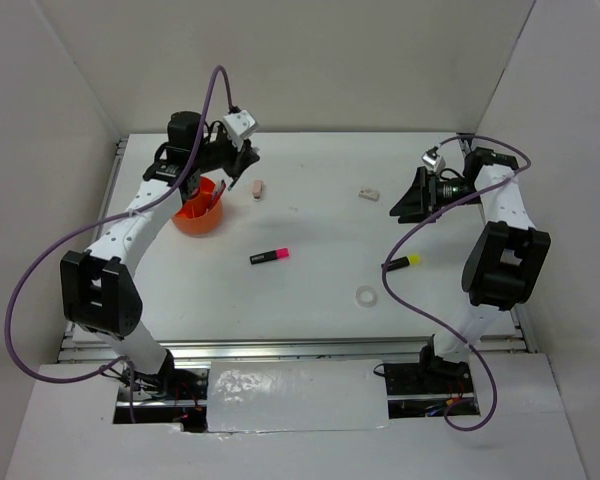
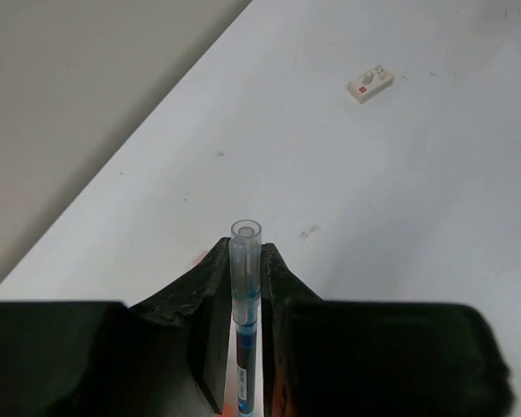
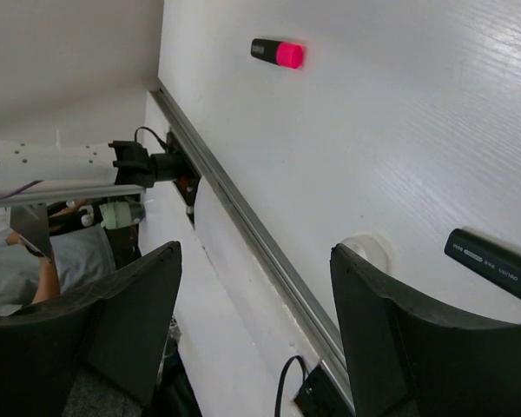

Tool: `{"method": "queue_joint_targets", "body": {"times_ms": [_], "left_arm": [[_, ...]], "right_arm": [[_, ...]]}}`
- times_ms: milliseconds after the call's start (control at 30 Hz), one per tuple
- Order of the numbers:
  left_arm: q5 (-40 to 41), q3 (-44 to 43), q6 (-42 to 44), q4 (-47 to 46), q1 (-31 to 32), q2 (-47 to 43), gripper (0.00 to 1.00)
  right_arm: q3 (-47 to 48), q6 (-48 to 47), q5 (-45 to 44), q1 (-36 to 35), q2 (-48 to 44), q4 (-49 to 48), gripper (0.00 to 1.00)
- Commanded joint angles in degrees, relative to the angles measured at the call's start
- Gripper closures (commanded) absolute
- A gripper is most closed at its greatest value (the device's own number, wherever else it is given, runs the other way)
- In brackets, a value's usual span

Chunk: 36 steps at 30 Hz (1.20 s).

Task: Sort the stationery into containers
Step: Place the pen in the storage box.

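Observation:
The orange tub (image 1: 192, 222) stands at the back left of the table. Just above its right rim my left gripper (image 1: 240, 166) (image 2: 246, 261) is shut on a thin blue pen (image 2: 246, 295), whose clear cap sticks out past the fingertips. My right gripper (image 1: 404, 206) (image 3: 253, 254) hangs open and holds nothing at the right side. Loose on the table lie a pink highlighter (image 1: 269, 256) (image 3: 278, 53), a yellow-black highlighter (image 1: 403, 263) (image 3: 491, 265), a clear tape ring (image 1: 364, 295) (image 3: 370, 248), a white eraser (image 1: 368, 194) (image 2: 369, 84) and a small pinkish item (image 1: 258, 187).
White walls close in the table at the back and on both sides. A metal rail (image 1: 310, 347) (image 3: 243, 221) runs along the near edge. Purple cables (image 1: 410, 240) loop off both arms.

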<state>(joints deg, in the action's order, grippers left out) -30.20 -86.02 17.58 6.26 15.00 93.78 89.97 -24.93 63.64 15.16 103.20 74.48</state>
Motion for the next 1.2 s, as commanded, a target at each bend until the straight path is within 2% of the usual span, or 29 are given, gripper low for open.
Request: {"method": "queue_joint_targets", "body": {"times_ms": [0, 167, 433, 800, 1167], "left_arm": [[-6.63, 1.99, -2.55, -5.63, -3.64, -2.11, 1.0], [-6.46, 6.03, -3.79, -9.51, -8.05, -1.93, 1.0], [-3.64, 11.83, -1.33, -13.82, -10.52, -1.84, 0.99], [-3.11, 12.54, 4.21, -14.61, -12.63, 0.88, 0.97], [-4.52, 15.44, 2.54, -15.84, -14.74, 1.32, 0.92]], "right_arm": [[-0.85, -0.38, -0.88, 0.05, -1.25, -1.62, 0.25], [-1.03, -0.65, 0.17, 0.14, 0.77, -1.27, 0.25], [-1.73, -1.17, -1.06, 0.14, 0.34, -1.53, 0.25], [-2.87, -2.05, -1.23, 0.22, 0.6, -1.18, 0.26], [-2.61, -2.41, -1.32, 0.14, 0.95, -0.82, 0.26]]}}
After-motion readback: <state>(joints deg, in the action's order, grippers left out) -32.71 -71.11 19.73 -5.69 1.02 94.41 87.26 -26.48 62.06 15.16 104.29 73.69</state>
